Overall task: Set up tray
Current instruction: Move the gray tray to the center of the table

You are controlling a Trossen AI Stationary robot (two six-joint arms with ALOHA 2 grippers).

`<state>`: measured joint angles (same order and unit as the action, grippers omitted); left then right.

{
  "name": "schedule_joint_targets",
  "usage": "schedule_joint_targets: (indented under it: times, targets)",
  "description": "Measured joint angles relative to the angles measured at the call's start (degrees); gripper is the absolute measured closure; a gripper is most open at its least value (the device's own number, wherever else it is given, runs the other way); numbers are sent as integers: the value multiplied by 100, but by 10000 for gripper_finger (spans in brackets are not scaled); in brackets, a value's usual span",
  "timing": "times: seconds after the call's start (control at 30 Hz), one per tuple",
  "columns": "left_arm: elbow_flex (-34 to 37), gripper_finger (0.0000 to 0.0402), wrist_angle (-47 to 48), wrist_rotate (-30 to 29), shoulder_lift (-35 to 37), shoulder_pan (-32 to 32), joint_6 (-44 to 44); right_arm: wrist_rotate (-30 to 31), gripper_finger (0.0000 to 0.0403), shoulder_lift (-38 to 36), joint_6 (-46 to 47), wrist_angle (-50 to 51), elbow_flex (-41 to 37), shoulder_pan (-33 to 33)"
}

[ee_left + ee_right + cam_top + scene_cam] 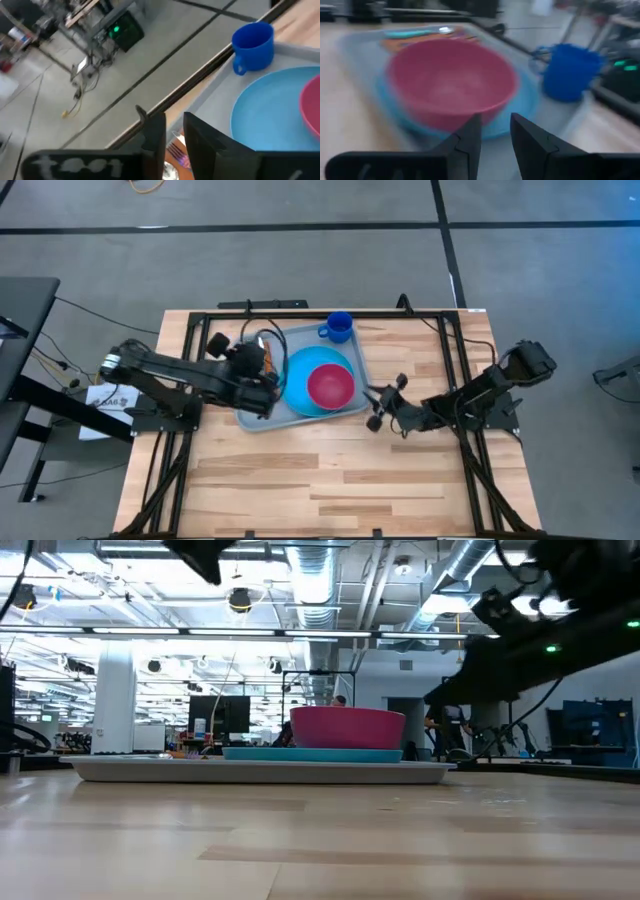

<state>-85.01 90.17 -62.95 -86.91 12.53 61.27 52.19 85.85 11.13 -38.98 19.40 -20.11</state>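
I'm seeing both tools hanging with fingers narrowly parted, pinching nothing — left tool [262, 385] over the tray [262, 418], right tool [385, 402] just beside it, mid-frame.

Left arm covers the tray [300, 415] left end in the high view. Right wrist view blurred throughout. Fork [176, 151] mostly hidden behind left pincer [174, 131].

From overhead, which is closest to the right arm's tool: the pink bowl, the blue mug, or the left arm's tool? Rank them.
Measured from the right tool, beside the tray's right edge:
1. Pink bowl, on the blue plate.
2. Blue mug, tray's far corner.
3. Left tool, over the tray's left side.
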Motion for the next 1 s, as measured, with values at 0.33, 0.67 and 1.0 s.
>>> schedule_joint_targets:
  times: [0.33,0.67,1.0]
  targets:
    - [2064,400,-15,101,1514,-167,602,-1587,395,-38,845,1013,368,1857]
    - [4661,401,-1201,512,2412,-170,2698,-3426,402,-38,1125,1335,542,2963]
    - [5525,401,-2801,901,2446,-159,2205,-4401,403,-38,1396,1977,542,3057]
